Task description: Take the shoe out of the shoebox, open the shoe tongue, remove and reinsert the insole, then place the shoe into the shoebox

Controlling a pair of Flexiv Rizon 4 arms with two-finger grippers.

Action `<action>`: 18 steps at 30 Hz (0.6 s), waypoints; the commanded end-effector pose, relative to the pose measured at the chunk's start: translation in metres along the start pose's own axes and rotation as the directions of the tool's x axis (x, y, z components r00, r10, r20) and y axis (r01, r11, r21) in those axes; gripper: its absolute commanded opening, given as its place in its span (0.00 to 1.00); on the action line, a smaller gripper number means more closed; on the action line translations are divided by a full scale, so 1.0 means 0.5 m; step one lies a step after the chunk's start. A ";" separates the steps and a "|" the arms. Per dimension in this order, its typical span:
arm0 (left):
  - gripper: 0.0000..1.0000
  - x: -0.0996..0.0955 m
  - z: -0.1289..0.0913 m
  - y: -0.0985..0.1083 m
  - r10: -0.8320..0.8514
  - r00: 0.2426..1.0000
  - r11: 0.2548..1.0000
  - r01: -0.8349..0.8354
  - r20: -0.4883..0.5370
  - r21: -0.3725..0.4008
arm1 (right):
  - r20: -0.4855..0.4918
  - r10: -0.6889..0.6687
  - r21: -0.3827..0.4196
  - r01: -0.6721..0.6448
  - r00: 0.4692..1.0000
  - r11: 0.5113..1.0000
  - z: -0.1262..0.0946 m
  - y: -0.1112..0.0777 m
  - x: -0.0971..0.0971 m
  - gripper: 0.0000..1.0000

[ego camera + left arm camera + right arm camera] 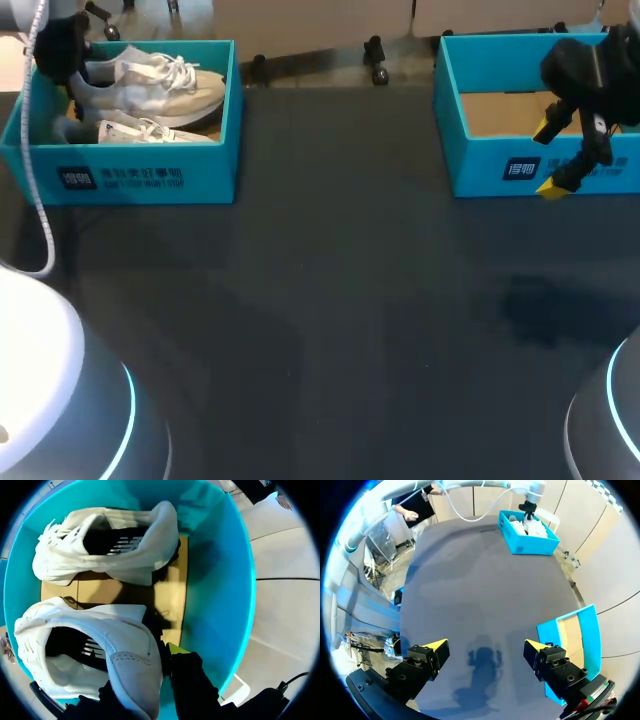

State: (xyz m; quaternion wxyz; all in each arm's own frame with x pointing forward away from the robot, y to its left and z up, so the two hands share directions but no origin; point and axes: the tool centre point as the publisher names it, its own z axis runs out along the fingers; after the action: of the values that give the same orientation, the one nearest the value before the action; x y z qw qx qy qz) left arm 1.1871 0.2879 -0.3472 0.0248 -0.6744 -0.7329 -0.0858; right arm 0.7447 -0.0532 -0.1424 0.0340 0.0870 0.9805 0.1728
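Two white shoes [165, 85] [145, 130], two teal shoeboxes [150, 178] [480, 170], and one dark table [330, 300].

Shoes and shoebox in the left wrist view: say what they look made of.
Shoes: probably matte white suede or synthetic leather, judging by the soft, dull heel panels; the laces look woven. Shoebox: likely cardboard, with smooth teal walls and a bare brown bottom.
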 end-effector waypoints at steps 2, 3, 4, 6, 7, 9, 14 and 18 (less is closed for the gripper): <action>0.00 -0.003 0.028 0.027 0.017 1.000 1.000 -0.017 -0.004 0.011 | -0.002 0.001 0.003 -0.001 1.000 1.000 0.002 0.002 -0.002 1.00; 0.00 -0.003 0.033 0.029 0.018 1.000 1.000 -0.018 -0.004 0.015 | -0.002 0.001 0.003 -0.001 1.000 1.000 0.002 0.002 -0.002 1.00; 0.00 -0.004 0.037 0.029 0.022 1.000 1.000 -0.022 -0.003 0.017 | -0.002 0.001 0.003 -0.001 1.000 1.000 0.002 0.002 -0.002 1.00; 0.00 -0.006 0.045 0.029 0.031 1.000 0.999 -0.031 -0.002 0.024 | -0.002 0.001 0.003 -0.001 1.000 1.000 0.002 0.002 -0.002 1.00; 0.00 -0.007 0.047 0.029 0.033 0.999 0.999 -0.033 -0.001 0.022 | -0.002 0.001 0.003 -0.001 1.000 1.000 0.002 0.002 -0.002 1.00; 0.00 -0.010 0.055 0.030 0.041 0.999 0.999 -0.041 -0.002 0.022 | -0.002 0.001 0.003 -0.001 1.000 1.000 0.002 0.002 -0.002 1.00; 0.00 -0.012 0.071 0.032 0.041 0.999 0.999 -0.041 -0.006 0.025 | -0.002 0.001 0.003 -0.001 1.000 1.000 0.002 0.002 -0.002 1.00; 0.00 -0.014 0.079 0.031 0.042 0.999 0.999 -0.042 -0.010 0.035 | -0.002 0.001 0.003 -0.001 1.000 1.000 0.002 0.002 -0.002 1.00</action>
State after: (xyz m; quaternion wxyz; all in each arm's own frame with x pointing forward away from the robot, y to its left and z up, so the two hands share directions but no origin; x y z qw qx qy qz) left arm 1.1973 0.2882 -0.3819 0.0361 -0.6887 -0.7195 -0.0817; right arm 0.7447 -0.0533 -0.1424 0.0340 0.0870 0.9805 0.1728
